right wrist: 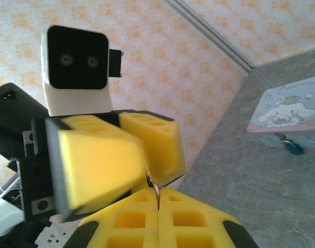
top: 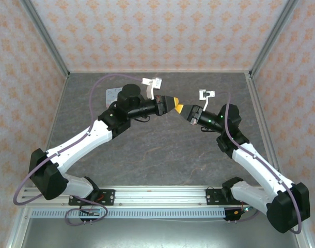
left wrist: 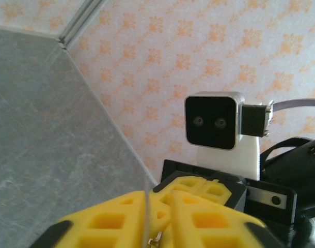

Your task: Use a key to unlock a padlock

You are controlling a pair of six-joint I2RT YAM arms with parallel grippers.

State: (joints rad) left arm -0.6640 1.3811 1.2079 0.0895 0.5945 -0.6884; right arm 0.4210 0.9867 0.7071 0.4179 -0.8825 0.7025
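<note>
The two grippers meet tip to tip in mid-air above the table's middle. My right gripper [right wrist: 158, 199] is shut on the ring end of the tiny yellowish key [right wrist: 155, 187], which sticks up from between its fingers. The key's tip reaches into the narrow gap of my left gripper [left wrist: 157, 227], whose yellow fingers [right wrist: 152, 144] stand slightly apart around it; one of them is blurred. In the top view the left gripper [top: 173, 103] touches the right gripper [top: 182, 108]. The teal padlock [right wrist: 292, 146] hangs on the front of the pastel-blue cartoon tin [right wrist: 289, 111].
The tin [top: 114, 95] sits at the back left of the grey table, partly behind the left arm's wrist. Patterned walls close the table in on three sides. An aluminium rail [top: 157, 194] carries both arm bases along the near edge.
</note>
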